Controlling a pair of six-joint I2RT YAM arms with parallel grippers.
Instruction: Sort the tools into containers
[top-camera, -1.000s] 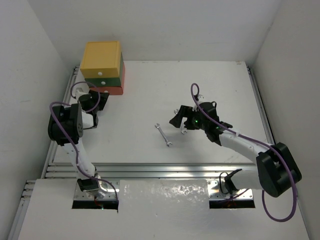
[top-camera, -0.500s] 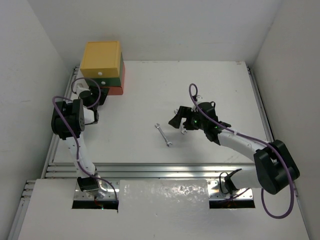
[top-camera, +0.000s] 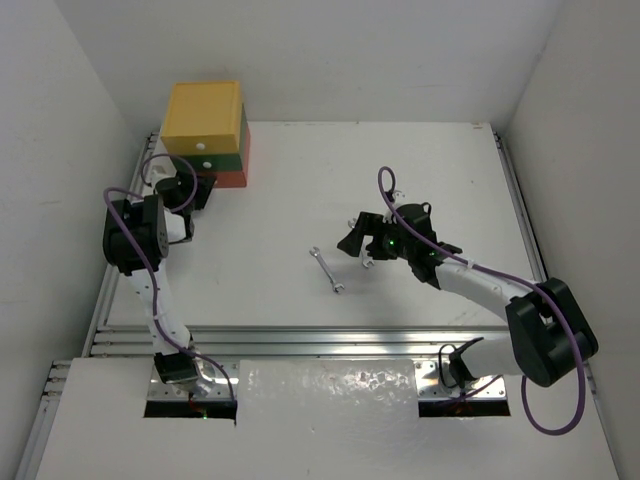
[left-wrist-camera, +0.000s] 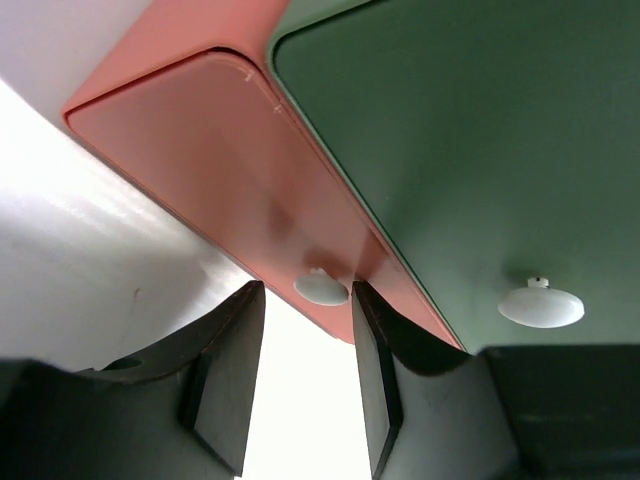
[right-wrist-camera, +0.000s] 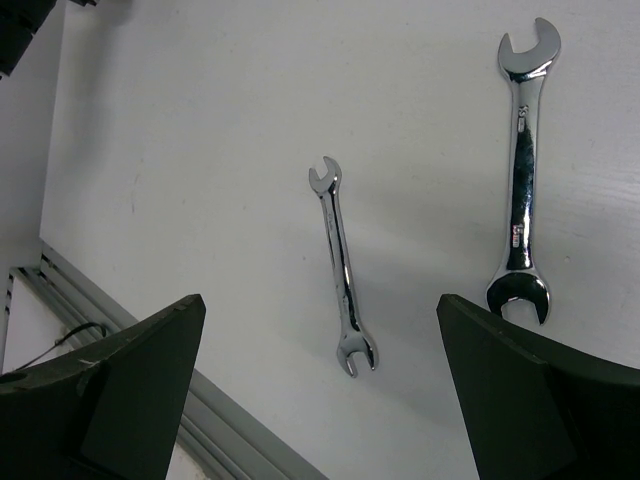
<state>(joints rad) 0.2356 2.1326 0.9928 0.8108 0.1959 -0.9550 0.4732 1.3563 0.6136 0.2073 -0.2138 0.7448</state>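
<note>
The stacked drawers stand at the table's back left: yellow (top-camera: 203, 112) on top, dark green (top-camera: 225, 160) in the middle, red-orange (top-camera: 232, 180) at the bottom. My left gripper (top-camera: 190, 190) is at the red-orange drawer's front. In the left wrist view it (left-wrist-camera: 305, 300) is open, with that drawer's white knob (left-wrist-camera: 321, 287) between its fingertips, close to the right one. The green drawer's knob (left-wrist-camera: 540, 305) is to the right. Two silver wrenches lie on the table, a small one (right-wrist-camera: 343, 265) and a larger one (right-wrist-camera: 522, 170). My right gripper (right-wrist-camera: 320, 300) hovers above them, wide open and empty.
In the top view one wrench (top-camera: 327, 270) lies mid-table, left of my right gripper (top-camera: 358, 240). A metal rail (top-camera: 320, 335) runs along the table's near edge. White walls close in the left, back and right sides.
My left gripper has moved up towards the drawer stack, onto the red-orange drawer's knob. The right arm has barely shifted.
</note>
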